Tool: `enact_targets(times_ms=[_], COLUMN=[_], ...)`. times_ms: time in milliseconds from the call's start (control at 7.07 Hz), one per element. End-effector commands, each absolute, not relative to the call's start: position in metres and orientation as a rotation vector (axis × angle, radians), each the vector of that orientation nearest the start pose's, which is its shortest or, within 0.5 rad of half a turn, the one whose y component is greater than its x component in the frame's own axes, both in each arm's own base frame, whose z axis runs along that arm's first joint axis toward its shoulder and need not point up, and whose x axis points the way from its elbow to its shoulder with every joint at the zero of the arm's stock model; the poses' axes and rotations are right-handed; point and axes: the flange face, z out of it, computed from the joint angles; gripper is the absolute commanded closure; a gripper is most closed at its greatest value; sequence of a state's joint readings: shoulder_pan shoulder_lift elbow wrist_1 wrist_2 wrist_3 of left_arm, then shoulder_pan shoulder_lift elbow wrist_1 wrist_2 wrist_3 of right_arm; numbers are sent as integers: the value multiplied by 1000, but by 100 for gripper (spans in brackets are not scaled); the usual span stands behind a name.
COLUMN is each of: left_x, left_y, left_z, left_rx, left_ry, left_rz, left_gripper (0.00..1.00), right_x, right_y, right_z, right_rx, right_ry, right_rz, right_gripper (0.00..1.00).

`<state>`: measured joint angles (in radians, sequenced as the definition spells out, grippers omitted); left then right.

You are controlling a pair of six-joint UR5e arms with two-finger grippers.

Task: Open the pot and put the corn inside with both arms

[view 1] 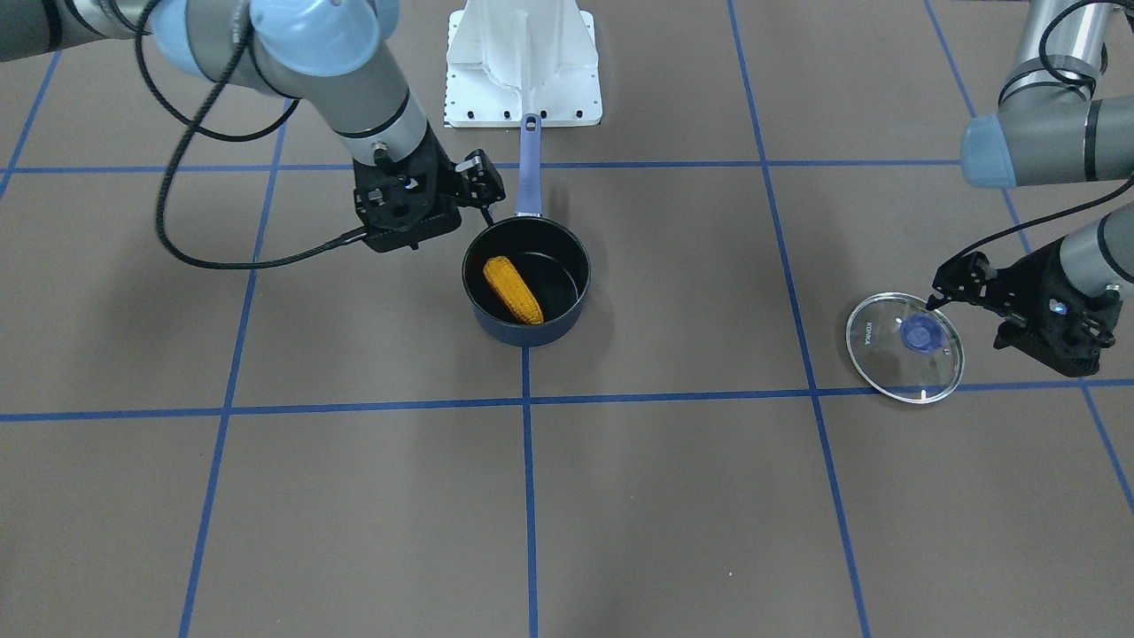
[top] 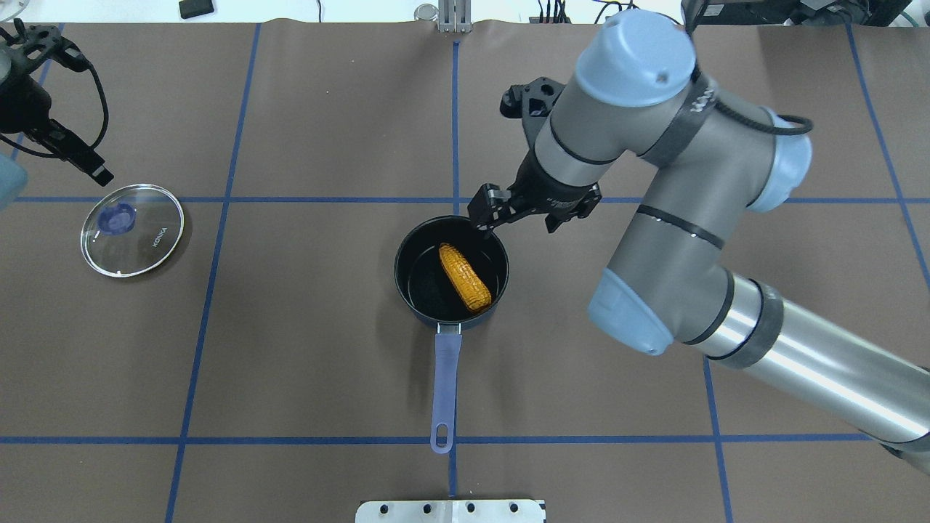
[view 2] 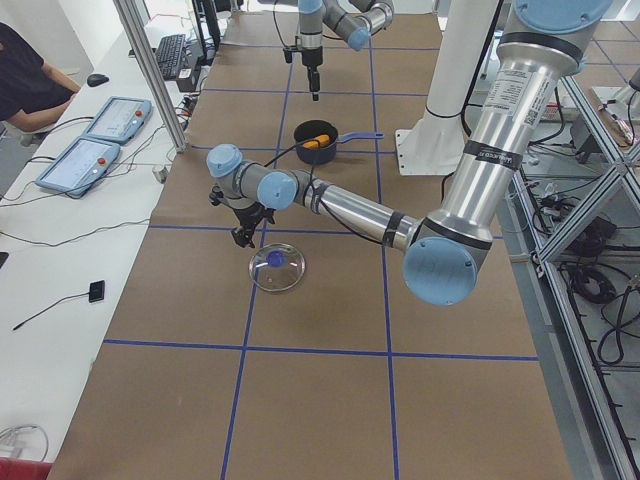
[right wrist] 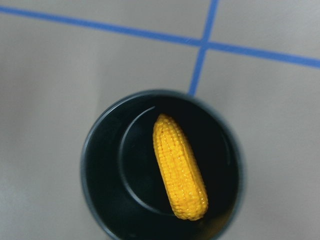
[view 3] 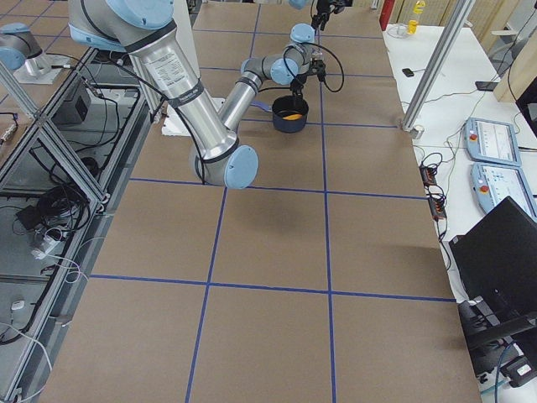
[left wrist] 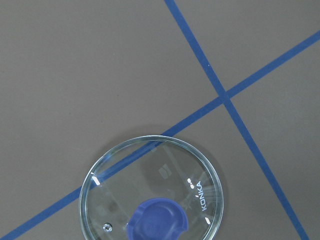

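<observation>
The dark navy pot (top: 409, 287) stands uncovered at the table's middle, its lavender handle (top: 443, 381) pointing toward the robot. The orange-yellow corn (top: 465, 277) lies inside it, also seen in the front view (view 1: 513, 290) and the right wrist view (right wrist: 180, 167). My right gripper (top: 485, 214) hovers just past the pot's far rim, open and empty; it also shows in the front view (view 1: 481, 180). The round glass lid (top: 132, 229) lies flat on the table to the left. My left gripper (view 1: 952, 285) is beside the lid, apart from it, open and empty.
The white robot base plate (view 1: 523, 71) sits just behind the pot handle's end. Blue tape lines cross the brown table. Control tablets and cables lie on the side benches in the side views.
</observation>
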<state>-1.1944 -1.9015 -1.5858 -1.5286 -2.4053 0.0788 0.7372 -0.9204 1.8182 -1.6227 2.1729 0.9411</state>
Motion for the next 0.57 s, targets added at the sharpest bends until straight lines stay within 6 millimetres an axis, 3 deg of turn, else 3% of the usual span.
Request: enact_targets(times_ms=[0,283,424], left_x=[125,72,46], left_y=[-611,-615,-616], left_z=[462,471,473], left_rx=[203,238,256], left_ry=[863,844,833], left_rz=[493,484,486], left_gripper=[0,0,0], right_x=[-319,-222,-191], right_y=[-519,-543,-547], right_z=[221,284,326], right_rx=[132,176,157], right_ry=[-965,-892,-837], right_rz=[-106,-26,33], right_gripper=[0,0,0])
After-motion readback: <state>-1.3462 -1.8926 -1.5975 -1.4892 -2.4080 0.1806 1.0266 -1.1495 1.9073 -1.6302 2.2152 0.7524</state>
